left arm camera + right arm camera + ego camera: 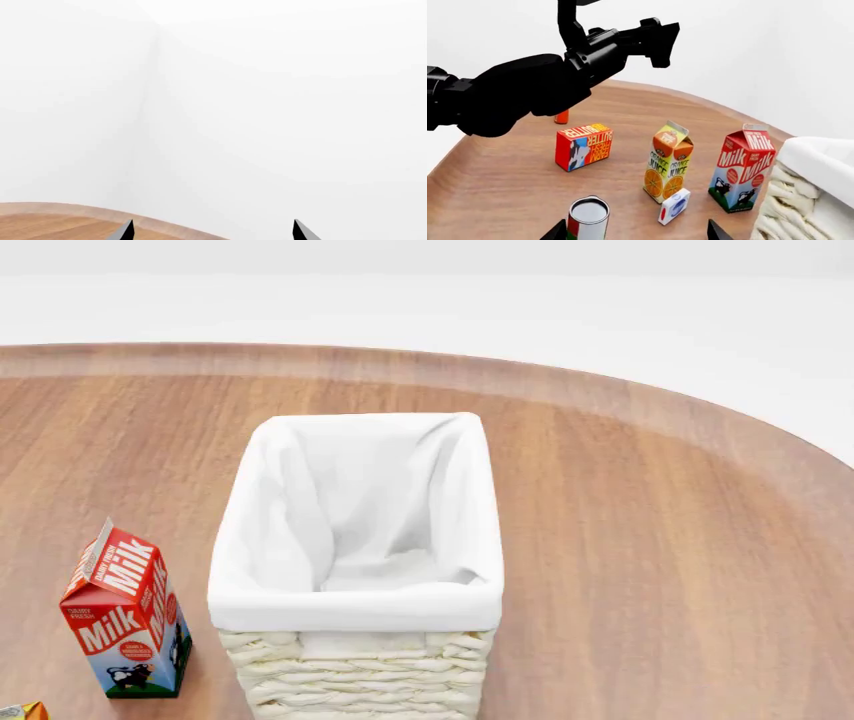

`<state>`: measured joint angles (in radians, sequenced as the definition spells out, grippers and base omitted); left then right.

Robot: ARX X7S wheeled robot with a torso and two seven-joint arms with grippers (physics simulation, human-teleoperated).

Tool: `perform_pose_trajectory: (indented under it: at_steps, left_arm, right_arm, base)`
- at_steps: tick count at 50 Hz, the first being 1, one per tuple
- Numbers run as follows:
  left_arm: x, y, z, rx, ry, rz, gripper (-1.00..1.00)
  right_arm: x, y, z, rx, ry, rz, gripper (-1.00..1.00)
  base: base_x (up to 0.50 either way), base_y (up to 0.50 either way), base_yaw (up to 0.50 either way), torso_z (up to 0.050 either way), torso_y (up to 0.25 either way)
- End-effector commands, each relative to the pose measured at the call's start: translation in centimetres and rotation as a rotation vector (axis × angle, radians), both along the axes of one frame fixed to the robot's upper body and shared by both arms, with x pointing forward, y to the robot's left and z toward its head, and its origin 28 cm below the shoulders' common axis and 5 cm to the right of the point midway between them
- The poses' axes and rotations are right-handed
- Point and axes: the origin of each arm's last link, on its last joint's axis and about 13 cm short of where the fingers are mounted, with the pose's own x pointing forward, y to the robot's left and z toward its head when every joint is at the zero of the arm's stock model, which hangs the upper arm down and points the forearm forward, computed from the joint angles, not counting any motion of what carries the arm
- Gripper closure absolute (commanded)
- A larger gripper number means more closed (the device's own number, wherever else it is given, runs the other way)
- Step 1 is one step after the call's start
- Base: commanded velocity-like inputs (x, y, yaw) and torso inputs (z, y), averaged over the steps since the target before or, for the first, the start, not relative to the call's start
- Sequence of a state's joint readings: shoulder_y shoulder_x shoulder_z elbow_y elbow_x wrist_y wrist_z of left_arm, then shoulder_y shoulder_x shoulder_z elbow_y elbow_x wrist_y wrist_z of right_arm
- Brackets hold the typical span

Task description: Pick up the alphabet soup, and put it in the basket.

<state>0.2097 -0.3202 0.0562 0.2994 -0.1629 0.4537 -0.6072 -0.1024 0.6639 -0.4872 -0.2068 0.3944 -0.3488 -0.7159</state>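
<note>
The alphabet soup shows in the right wrist view. The basket (354, 605), cream wicker with a white cloth lining, stands in the middle of the head view and looks empty; one corner of the basket (820, 200) shows in the right wrist view. My right gripper (637, 233) is open above the table with nothing between its fingers. The soup, a red and green labelled can (587, 218) with a silvery top, stands close to one fingertip. My left gripper (213, 232) is open too, held over the table's edge and facing a white wall. Neither gripper appears in the head view.
On the round wooden table (641, 540) stand a milk carton (744, 170), an orange juice carton (668, 160), a butter box (584, 146), a small white box (674, 206) and a small orange thing (561, 117). My black left arm (527, 90) hangs over them.
</note>
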Motion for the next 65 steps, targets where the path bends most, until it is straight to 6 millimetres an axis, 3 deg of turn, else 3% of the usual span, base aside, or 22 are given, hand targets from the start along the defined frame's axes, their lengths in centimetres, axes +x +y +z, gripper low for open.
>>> perform_pose_trajectory:
  at_steps: [1, 39, 65]
  left_arm:
    - [0.0, 0.0, 0.0, 0.0, -0.001, 0.0, -1.0]
    - [0.0, 0.0, 0.0, 0.001, -0.001, -0.001, -1.0]
    - [0.1, 0.0, -0.1, 0.0, -0.001, -0.003, -1.0]
  right_arm:
    - [-0.3, 0.3, -0.3, -0.008, -0.008, 0.013, -1.0]
    - [-0.3, 0.7, -2.0, -0.048, -0.01, 0.039, -1.0]
    - [-0.3, 0.3, -1.7, -0.021, 0.086, 0.074, -1.0]
  base:
    - [0.0, 0.0, 0.0, 0.0, 0.0]
    - [0.0, 0.0, 0.0, 0.0, 0.0]
    - [0.0, 0.0, 0.0, 0.0, 0.0]
